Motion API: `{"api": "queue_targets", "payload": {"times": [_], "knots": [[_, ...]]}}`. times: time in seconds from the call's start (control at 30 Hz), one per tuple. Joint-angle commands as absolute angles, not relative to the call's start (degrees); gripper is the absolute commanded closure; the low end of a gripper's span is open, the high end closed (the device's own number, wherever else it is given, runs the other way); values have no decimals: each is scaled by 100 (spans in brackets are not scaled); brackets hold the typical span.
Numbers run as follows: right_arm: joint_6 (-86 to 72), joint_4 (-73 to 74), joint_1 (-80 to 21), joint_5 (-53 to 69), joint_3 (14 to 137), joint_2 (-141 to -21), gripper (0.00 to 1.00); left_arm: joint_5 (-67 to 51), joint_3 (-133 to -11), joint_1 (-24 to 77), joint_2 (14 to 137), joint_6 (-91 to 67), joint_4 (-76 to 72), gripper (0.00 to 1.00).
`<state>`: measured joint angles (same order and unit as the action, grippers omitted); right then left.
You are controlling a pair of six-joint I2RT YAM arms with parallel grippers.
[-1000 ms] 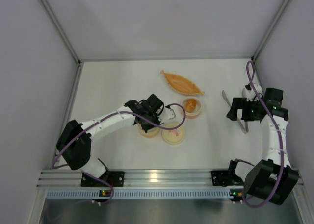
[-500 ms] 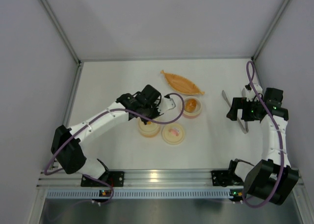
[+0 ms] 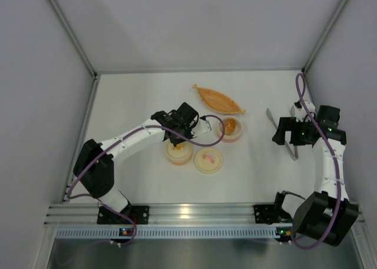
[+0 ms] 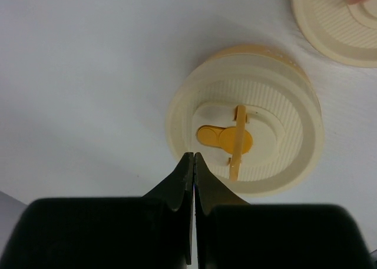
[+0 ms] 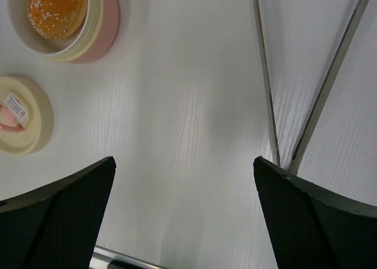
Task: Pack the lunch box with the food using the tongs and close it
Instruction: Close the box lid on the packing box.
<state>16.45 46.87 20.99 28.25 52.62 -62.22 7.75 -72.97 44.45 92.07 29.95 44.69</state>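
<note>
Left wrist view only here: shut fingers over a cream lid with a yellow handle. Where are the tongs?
Observer: The tongs lie on the table at the right arm's side, not held.
Operator: Right gripper state?
Observer: The right gripper is open, and the tongs' joined end is next to one of its fingers.
Operator: Any food in sight?
Observer: An orange-brown lump sits in an uncovered pink-and-cream bowl.

Table (image 5: pixel 177 122) white, matt, faint grain. Yellow-handled lid (image 4: pixel 283 104) cream, ribbed, probably plastic. Tongs (image 5: pixel 266 80) grey metal, dull sheen.
</note>
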Motion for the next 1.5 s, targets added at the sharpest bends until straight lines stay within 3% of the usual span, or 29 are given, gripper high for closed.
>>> {"api": "queue_targets", "payload": {"times": [0.0,0.27,0.77,1.03,1.27,1.37,1.47], "knots": [[1749,4711,2004,2839,5370,-6126,1,712,-7313,4438,9264,3041,4456,100],[1670,4632,2004,2927,5335,-6222,0,115,-7032,4587,9176,2953,4825,100],[1661,4605,2013,2944,5265,-6223,1,26,-6715,4702,9264,2821,4623,100],[1889,4799,1969,3497,5466,-6179,1,-535,-7845,4580,8755,2279,4939,100],[2048,4887,942,3332,5888,-6354,1,-1783,-9035,3359,8280,802,5150,73],[1925,4712,-232,2762,6011,-6529,1,-2337,-8860,2448,8148,221,5028,63],[1820,4667,-789,2541,6187,-6889,1,-2233,-8728,1943,8217,255,5124,62]]}}
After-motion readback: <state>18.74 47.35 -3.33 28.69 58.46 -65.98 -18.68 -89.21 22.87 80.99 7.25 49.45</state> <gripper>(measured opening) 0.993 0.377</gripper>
